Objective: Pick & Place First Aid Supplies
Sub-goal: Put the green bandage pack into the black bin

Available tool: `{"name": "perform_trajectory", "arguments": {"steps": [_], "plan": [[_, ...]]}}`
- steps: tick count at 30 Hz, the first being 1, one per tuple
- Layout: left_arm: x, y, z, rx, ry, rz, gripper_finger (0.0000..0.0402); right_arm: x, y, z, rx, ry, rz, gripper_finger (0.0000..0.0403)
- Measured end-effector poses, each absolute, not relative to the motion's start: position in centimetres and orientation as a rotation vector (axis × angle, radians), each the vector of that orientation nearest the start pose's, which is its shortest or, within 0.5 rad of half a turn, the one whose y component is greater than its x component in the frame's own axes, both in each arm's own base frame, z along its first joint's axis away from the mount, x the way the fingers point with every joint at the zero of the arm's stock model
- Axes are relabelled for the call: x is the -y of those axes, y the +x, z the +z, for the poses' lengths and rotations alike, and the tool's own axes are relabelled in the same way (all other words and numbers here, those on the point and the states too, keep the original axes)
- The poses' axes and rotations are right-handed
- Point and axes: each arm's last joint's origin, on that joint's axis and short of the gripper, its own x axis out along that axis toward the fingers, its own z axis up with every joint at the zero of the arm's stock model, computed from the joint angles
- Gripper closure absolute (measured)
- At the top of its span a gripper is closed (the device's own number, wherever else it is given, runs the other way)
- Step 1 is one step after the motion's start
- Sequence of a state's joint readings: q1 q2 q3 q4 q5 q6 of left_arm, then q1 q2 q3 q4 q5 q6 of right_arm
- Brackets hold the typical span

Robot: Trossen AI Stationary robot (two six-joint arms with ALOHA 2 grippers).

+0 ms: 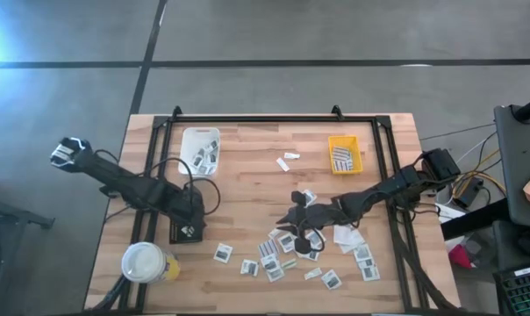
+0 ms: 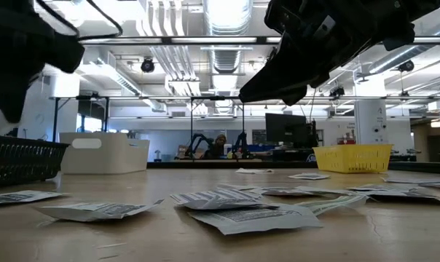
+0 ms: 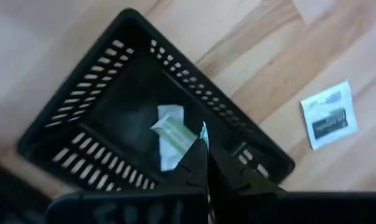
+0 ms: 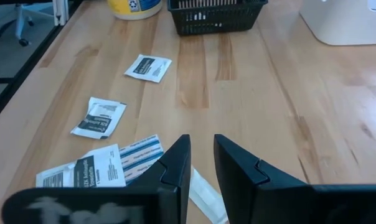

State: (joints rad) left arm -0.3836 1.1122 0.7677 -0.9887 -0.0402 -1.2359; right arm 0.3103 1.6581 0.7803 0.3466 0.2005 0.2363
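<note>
From above we see the wooden counter [image 1: 256,175] with a white tray [image 1: 201,150] at the far left, a yellow tray [image 1: 345,154] at the far right, a black tray [image 1: 187,230] near the left arm, and a white-topped yellow cup [image 1: 145,263] at the near left corner. The first aid packets [image 1: 274,254] lie scattered across the near middle and right of the counter, with a few more inside the white and yellow trays. The right tool [image 1: 302,235] hangs over the thick of that scatter; the left tool [image 1: 190,215] sits over the black tray. From counter height we see packets [image 2: 238,215] lying flat in the foreground, the white tray [image 2: 103,154] far left, the yellow tray [image 2: 352,157] far right, and dark arm parts overhead. Through the left wrist we look down into the black tray [image 3: 82,124], where a white and greenish piece [image 3: 170,134] lies on the floor; the left tool [image 3: 202,165] has its fingers pressed together just above it, and one packet [image 3: 329,116] lies on the counter beside the tray. Through the right wrist, the right tool [image 4: 201,163] stands with its fingers slightly spread and a narrow gap between them, low over a striped strip [image 4: 140,152] and neighbouring packets [image 4: 99,117]; we cannot tell whether it pinches anything.
</note>
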Motion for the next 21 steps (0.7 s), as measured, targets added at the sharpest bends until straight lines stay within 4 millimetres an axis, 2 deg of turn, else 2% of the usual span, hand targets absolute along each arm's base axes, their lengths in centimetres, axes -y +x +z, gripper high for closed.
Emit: {"name": "perform_trajectory", "arguments": {"steps": [5,10,15,21], "plan": [[6.7,16.9,20.4,-1.22,-0.796,0.469,0.0401,-9.5,31.5,16.8,-0.523,0.094,0.046,0.0337],[6.6,16.4,19.2,-1.252,-0.792,0.478,0.0399,-9.5,31.5,16.8,-0.523,0.093,0.046,0.0343],[6.5,16.2,18.8,-1.283,-0.798,0.477,0.0385,-9.5,31.5,16.8,-0.523,0.105,0.043,0.0342],[6.5,16.2,18.8,-1.286,-0.786,0.466,0.0347,-9.5,31.5,16.8,-0.524,0.126,0.037,0.0337]]}}
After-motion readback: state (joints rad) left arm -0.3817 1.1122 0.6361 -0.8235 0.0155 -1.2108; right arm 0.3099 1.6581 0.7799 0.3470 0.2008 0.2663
